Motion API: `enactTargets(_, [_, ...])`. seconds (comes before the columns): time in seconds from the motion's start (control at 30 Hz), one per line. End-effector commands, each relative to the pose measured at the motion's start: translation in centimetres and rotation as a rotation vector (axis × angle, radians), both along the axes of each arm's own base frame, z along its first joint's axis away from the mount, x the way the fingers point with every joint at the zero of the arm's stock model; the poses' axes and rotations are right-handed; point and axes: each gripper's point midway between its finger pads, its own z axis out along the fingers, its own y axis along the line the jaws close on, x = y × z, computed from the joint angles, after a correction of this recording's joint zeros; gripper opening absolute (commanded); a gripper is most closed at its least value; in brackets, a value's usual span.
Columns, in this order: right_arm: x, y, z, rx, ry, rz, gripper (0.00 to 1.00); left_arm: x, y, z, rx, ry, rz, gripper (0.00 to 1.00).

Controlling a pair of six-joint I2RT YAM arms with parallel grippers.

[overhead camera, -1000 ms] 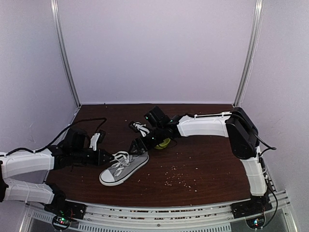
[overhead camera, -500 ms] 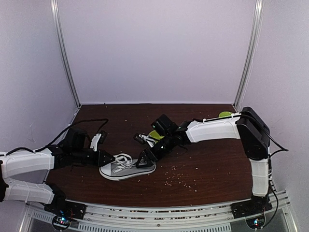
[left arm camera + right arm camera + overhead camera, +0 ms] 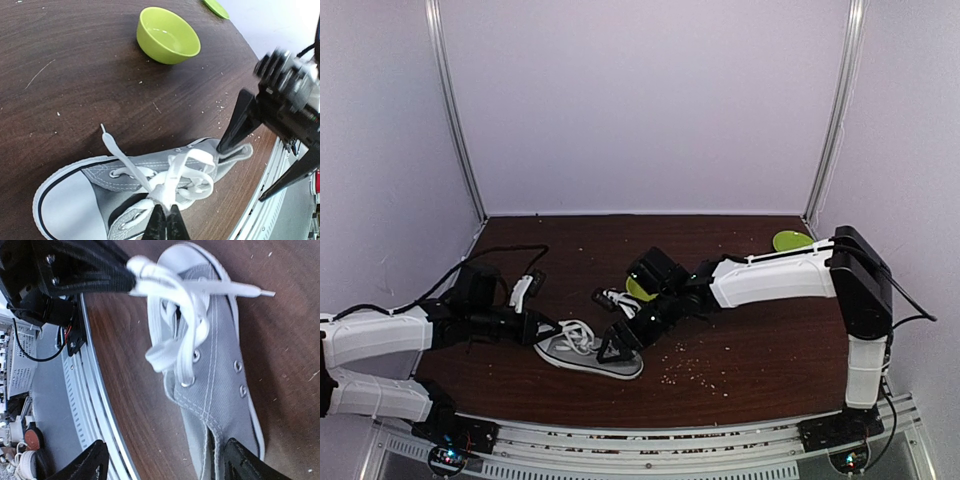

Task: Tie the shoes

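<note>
Left wrist: pinches laces [image 3: 172, 170] with left jaws, straddles sneaker [image 3: 95, 172] heel with spread right jaws; risks lace slipping out if pulled hard.

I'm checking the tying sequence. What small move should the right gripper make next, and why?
Probably close the right gripper on the heel of the grey sneaker. Its jaws stand open astride that heel, while the left gripper is shut on the white laces. Holding the shoe steady would likely let the laces be pulled taut.
</note>
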Motion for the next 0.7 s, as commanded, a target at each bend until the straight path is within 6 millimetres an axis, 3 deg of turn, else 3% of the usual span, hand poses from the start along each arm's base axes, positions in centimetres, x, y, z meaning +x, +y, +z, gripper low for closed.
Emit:
enactTargets(0.0, [4.2, 0.9, 3.5, 0.056, -0.196, -0.135, 0.80, 1.1, -1.1, 2.4, -0.052, -0.085, -0.047, 0.00])
enactTargets(0.2, [7.5, 3.6, 4.7, 0.121, -0.252, -0.218, 0.76, 1.1, -1.4, 2.5, -0.058, -0.087, -0.057, 0.00])
enactTargets(0.37, [11.2, 3.2, 4.8, 0.163, -0.207, -0.351, 0.68, 1.1, -1.3, 2.4, -0.055, -0.085, -0.055, 0.00])
enactTargets(0.47, [11.8, 3.3, 3.8, 0.141, -0.197, -0.331, 0.64, 1.0, -1.4, 2.3, -0.055, -0.083, -0.058, 0.00])
enactTargets(0.67, [10.6, 3.7, 1.4, 0.081, -0.170, -0.217, 0.55, 1.2, -1.4, 2.3, -0.056, -0.084, -0.057, 0.00])
